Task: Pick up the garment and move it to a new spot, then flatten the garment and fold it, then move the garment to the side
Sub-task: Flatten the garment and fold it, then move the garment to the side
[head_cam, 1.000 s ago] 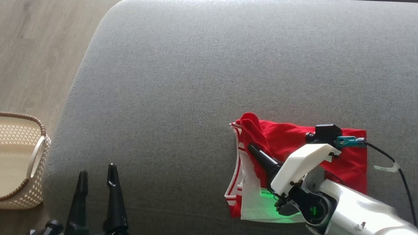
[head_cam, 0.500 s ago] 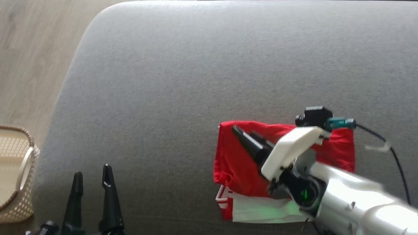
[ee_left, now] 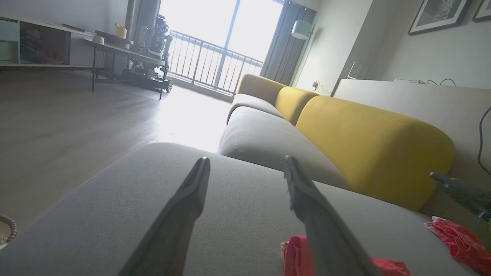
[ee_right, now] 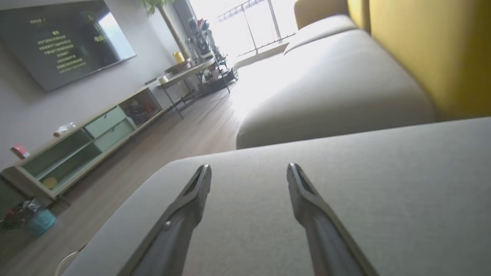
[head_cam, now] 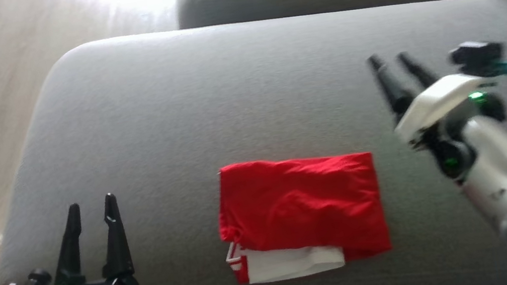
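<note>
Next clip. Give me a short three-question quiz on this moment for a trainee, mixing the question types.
1. True or false: the right tool is clamped on the red garment.
2. On the grey cushion the garment lies: A folded flat; B in a crumpled heap; C draped over a tool.
3. Fill in: at the garment's near edge a ___ layer shows under the red.
Key: 1 false, the right tool is open and apart from it; 2 A; 3 white.
</note>
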`<state>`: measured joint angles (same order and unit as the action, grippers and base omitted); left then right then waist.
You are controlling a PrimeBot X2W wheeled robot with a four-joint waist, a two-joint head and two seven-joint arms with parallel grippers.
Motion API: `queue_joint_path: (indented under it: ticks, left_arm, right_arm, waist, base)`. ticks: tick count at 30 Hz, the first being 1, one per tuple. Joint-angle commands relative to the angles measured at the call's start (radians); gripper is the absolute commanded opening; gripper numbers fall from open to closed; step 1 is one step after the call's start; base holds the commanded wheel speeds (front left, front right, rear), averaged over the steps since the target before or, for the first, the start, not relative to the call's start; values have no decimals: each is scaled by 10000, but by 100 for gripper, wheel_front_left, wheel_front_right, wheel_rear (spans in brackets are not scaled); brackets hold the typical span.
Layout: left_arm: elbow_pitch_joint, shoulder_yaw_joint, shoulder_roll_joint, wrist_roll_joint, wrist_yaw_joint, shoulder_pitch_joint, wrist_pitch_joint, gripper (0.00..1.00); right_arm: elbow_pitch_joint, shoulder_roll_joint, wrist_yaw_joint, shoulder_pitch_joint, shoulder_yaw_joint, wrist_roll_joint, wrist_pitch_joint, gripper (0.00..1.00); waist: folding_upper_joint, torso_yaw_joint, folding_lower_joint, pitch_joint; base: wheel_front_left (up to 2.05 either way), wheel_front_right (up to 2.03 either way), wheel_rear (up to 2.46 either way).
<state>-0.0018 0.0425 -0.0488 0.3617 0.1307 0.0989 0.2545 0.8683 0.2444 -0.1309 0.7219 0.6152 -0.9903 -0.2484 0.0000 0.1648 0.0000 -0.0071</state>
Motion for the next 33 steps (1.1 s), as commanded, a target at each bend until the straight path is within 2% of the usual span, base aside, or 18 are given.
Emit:
queue_joint_path:
  ticks: [1, 4, 8, 12, 14, 17, 21, 33]
  left_arm:
    - [-398, -430, -14, -87, 0, -433, 72, 100]
    - [-447, -521, -14, -102, 0, -475, 72, 100]
    - [-463, -559, -14, -104, 0, -511, 72, 100]
    - [-437, -547, -14, -90, 0, -467, 72, 100]
    - [-389, -521, -14, -88, 0, -413, 72, 100]
    - [-297, -499, -14, -65, 0, -327, 72, 100]
    - [-159, -440, -14, -90, 0, -231, 72, 100]
    - [21, -273, -14, -16, -53, -183, 72, 100]
  right_arm:
    - [-453, -21, 2, -278, -235, 290, -132, 100]
    - [-1545, 341, 2, -1152, -1630, 2162, -132, 100]
    - [-3390, 268, 2, -2759, -3441, 4705, -133, 100]
    - [-5215, -350, 2, -4468, -5025, 6893, -133, 100]
    - [-5968, -851, 2, -5184, -5619, 7598, -133, 100]
    - [-6864, -1390, 2, -5975, -6159, 8361, -133, 100]
    - [-7592, -1733, 2, -6616, -6482, 8966, -133, 100]
    - [-8045, -1934, 2, -7042, -6616, 9359, -133, 100]
  waist:
    - [0, -329, 0, -73]
    - [0, -625, 0, -85]
    - [0, -859, 0, -124]
    - [0, -971, 0, -158]
    - [0, -1007, 0, -166]
    - [0, -1036, 0, -163]
    - [0, -1016, 0, -162]
    - [0, -934, 0, -171]
  base:
    - [0, 0, 0]
    - [0, 0, 0]
    - [0, 0, 0]
    - [0, 0, 0]
    - [0, 0, 0]
    - [0, 0, 0]
    - [0, 0, 0]
    - [0, 0, 0]
